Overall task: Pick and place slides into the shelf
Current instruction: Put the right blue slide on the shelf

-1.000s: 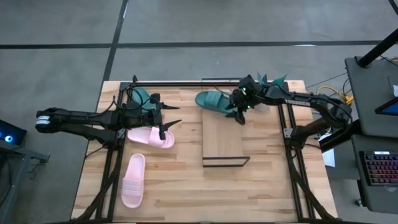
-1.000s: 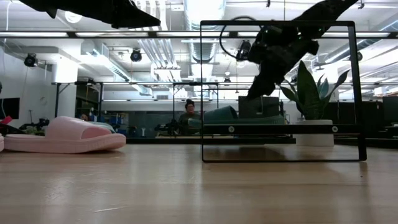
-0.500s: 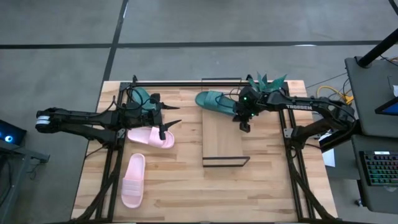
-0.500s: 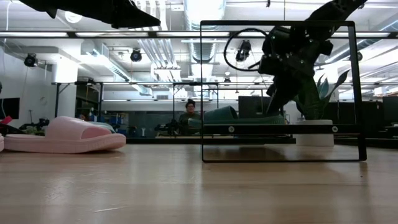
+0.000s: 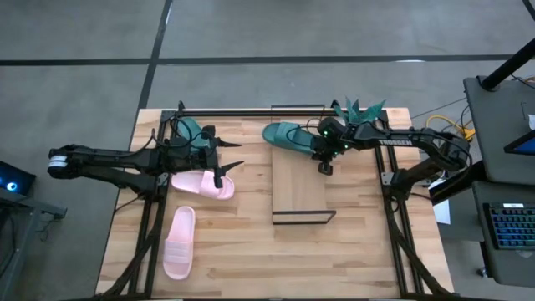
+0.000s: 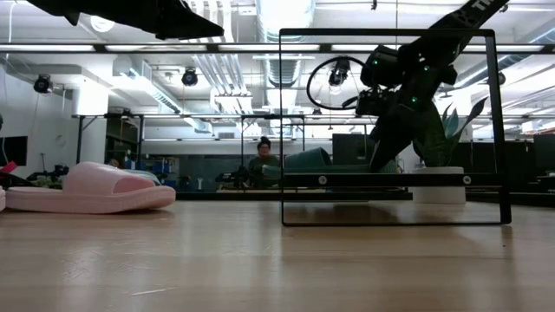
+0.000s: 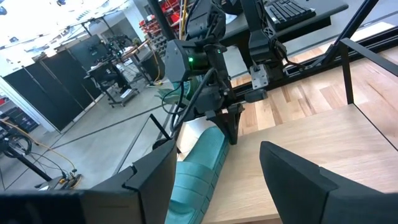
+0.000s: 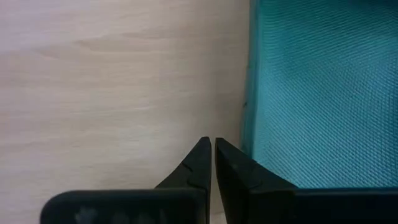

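One teal slide lies on the shelf, so the closed, empty right gripper should nudge it straight gently.

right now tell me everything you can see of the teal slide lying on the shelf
The teal slide is a teal-green sandal, apparently rubber, with a wide ribbed strap and a finely textured footbed. It lies flat, sole down, at the far end of the light-wood shelf, angled across it with one end jutting past the shelf's left edge. The right gripper, shut and holding nothing, sits just beside its edge over bare wood; contact isn't clear.
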Controlling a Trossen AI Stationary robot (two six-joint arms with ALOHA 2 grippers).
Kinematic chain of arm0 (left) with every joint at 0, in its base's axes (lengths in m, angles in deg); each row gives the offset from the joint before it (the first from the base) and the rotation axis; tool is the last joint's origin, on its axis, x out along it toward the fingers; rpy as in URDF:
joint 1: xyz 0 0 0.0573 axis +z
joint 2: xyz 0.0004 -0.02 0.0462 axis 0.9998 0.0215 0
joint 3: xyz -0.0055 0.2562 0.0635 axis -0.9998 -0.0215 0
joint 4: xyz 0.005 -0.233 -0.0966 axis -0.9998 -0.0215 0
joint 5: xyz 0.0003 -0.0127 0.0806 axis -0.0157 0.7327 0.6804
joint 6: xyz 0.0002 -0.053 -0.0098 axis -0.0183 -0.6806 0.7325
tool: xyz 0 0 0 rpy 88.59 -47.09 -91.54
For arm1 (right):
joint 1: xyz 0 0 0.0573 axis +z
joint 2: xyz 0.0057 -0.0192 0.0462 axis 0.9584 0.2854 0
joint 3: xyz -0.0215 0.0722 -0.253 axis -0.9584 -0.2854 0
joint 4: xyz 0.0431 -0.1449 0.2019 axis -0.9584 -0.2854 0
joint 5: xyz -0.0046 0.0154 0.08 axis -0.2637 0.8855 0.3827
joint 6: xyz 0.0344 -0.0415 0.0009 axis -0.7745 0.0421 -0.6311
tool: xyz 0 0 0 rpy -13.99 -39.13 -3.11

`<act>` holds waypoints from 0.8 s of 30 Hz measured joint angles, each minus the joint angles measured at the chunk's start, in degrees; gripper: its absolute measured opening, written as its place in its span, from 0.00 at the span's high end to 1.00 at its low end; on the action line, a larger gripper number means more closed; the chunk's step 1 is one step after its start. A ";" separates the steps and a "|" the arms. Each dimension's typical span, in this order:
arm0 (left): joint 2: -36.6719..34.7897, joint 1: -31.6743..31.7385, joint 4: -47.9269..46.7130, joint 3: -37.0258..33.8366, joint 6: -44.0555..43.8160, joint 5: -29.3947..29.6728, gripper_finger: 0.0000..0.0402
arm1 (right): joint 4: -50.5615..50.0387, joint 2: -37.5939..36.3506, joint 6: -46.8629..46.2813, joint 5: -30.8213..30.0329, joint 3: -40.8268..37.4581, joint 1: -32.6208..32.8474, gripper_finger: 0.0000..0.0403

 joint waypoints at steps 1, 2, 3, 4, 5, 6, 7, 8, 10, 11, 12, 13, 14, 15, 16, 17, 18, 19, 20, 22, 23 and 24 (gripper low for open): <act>0.00 0.01 0.00 0.00 0.00 0.02 0.46 | 0.02 0.00 0.27 -0.87 0.00 0.02 0.97; 0.00 0.01 0.00 0.00 0.00 0.02 0.46 | 0.00 0.00 0.46 -1.93 0.00 0.02 0.97; 0.00 -0.01 0.00 0.00 0.00 0.00 0.46 | -0.04 0.00 0.60 -3.20 0.00 0.02 0.97; 0.00 0.01 0.00 0.00 0.00 0.00 0.46 | -0.01 0.00 0.75 -4.24 0.00 0.00 0.97; 0.00 0.01 0.00 0.00 0.00 0.00 0.46 | -0.03 0.00 0.80 -4.61 0.00 -0.03 0.97; 0.00 0.00 0.00 0.00 0.00 0.02 0.46 | -0.02 0.00 0.83 -4.65 0.00 -0.19 0.97; 0.00 0.00 0.00 0.00 0.00 0.00 0.46 | 0.01 0.00 0.80 -4.65 0.00 -0.31 0.97; -0.01 0.01 0.00 0.00 0.00 0.00 0.46 | 0.07 0.00 0.79 -4.84 0.00 -0.45 0.97; 0.00 0.00 0.00 0.00 0.00 0.00 0.46 | 0.24 0.00 0.79 -5.56 0.00 -0.83 0.97; -0.01 0.01 0.00 0.00 0.00 0.00 0.46 | 0.56 0.00 0.79 -5.75 0.00 -1.13 0.97; 0.00 -0.01 0.00 0.00 0.00 0.00 0.46 | 1.04 0.00 0.79 -6.13 0.00 -1.46 0.97; 0.00 0.01 0.00 -0.02 0.00 0.00 0.46 | 1.49 0.00 0.80 -6.22 0.00 -1.73 0.97; 0.00 -0.01 0.00 -0.02 0.00 0.00 0.46 | 1.75 0.00 0.83 -6.24 0.00 -2.04 0.97; 0.00 0.01 0.00 -0.02 0.00 0.00 0.46 | 1.93 0.00 0.79 -6.33 0.00 -2.36 0.97; -0.01 0.00 0.00 -0.02 0.00 0.00 0.46 | 2.17 0.00 0.79 -6.59 0.00 -2.72 0.97; 0.00 0.00 0.00 -0.02 0.00 0.00 0.46 | 2.35 0.00 0.79 -6.57 0.00 -3.05 0.97; 0.00 0.01 0.00 -0.02 0.00 0.00 0.46 | 2.39 0.00 0.79 -6.55 0.00 -3.29 0.97; 0.00 0.00 0.00 -0.02 0.00 0.00 0.46 | 2.38 -0.01 0.77 -6.55 0.00 -3.40 0.97; 0.00 0.01 0.00 -0.02 0.00 0.00 0.46 | 2.37 0.00 0.78 -6.57 0.00 -3.41 0.97; 0.00 0.01 0.00 -0.02 0.00 0.00 0.46 | 2.37 -0.02 0.80 -6.57 0.00 -3.41 0.97; 0.00 0.01 0.00 -0.02 0.00 0.00 0.46 | 2.41 -0.02 0.81 -6.57 0.00 -3.41 0.97; 0.00 0.01 0.00 -0.02 0.00 0.00 0.46 | 2.42 -0.02 0.78 -6.55 0.00 -3.41 0.97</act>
